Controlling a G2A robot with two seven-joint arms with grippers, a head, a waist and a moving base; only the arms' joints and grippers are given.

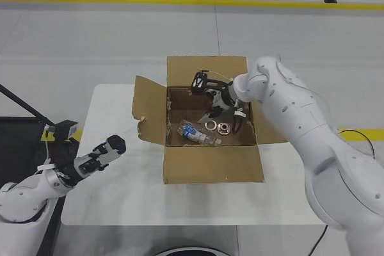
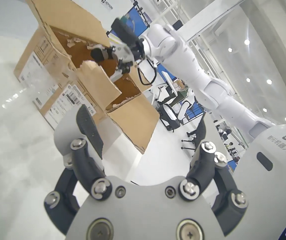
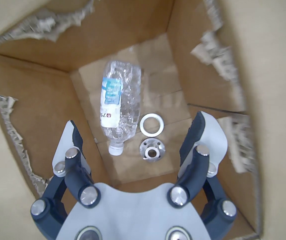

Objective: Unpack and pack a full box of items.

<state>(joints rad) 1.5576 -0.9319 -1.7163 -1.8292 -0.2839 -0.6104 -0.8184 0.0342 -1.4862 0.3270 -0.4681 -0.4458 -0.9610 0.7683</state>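
Observation:
An open cardboard box (image 1: 212, 163) with torn flaps stands in the middle of the white table (image 1: 115, 192). On its floor lie a crushed clear plastic bottle (image 3: 121, 103) with a blue label, a flat white ring (image 3: 152, 125) and a metal flange (image 3: 152, 150). The bottle (image 1: 197, 133) and the two round parts (image 1: 216, 127) also show from above. My right gripper (image 3: 136, 132) hangs open inside the box above these items, holding nothing. My left gripper (image 2: 143, 123) is open and empty over the table, left of the box (image 2: 65, 81).
The box flaps (image 1: 150, 110) stick out on all sides with ragged edges. A black frame (image 1: 13, 102) stands off the table's left side. Bare table surface lies in front of and left of the box.

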